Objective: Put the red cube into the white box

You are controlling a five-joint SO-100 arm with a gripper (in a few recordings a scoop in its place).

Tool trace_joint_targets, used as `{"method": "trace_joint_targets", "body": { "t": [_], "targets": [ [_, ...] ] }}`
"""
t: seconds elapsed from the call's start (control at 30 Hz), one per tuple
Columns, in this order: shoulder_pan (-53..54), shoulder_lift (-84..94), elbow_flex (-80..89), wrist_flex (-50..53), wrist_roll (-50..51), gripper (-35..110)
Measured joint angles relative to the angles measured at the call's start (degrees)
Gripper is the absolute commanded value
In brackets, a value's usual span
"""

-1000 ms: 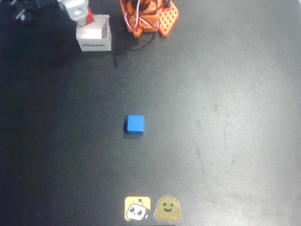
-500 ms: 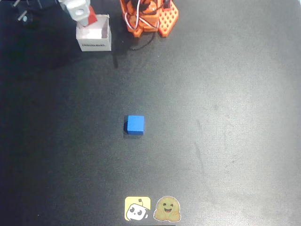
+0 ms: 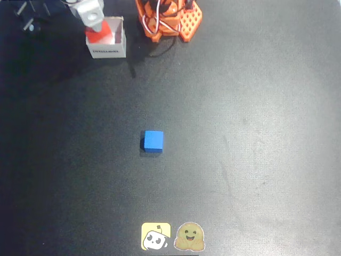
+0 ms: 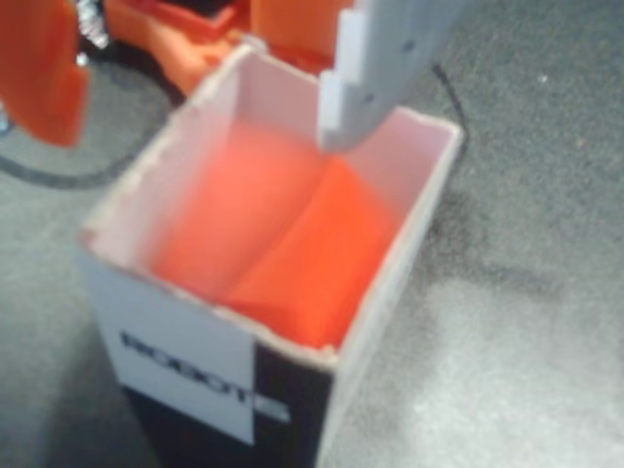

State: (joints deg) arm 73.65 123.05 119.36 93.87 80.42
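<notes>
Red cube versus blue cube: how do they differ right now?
The red cube sits inside the white box at the top left of the overhead view; the blue cube lies on the open black table near the middle. The red cube is right under the end effector; the blue cube has nothing near it. The red cube looks motion-blurred in the wrist view; the blue one is sharp overhead. Both look like plain cubes of similar size.
</notes>
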Motion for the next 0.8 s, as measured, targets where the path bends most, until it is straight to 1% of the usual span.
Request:
{"method": "trace_joint_targets", "body": {
  "t": [0.1,0.13,0.23,0.33,0.43,0.5,0.6,0.8],
  "targets": [
    [-0.62,0.00,0.00,0.00,-0.44,20],
    [-0.70,0.00,0.00,0.00,-0.09,18],
    [-1.49,0.00,-0.09,0.00,-0.26,0],
    [-2.29,0.00,-2.37,-0.97,-1.49,0],
    [-7.65,0.00,-6.59,-2.02,-4.22,0],
    [-13.10,0.00,-9.49,-3.16,-5.54,0],
    [-24.70,0.00,-12.13,-5.89,-6.42,0],
    [-52.03,-0.44,-11.78,-19.16,-6.50,0]
  ]
}}
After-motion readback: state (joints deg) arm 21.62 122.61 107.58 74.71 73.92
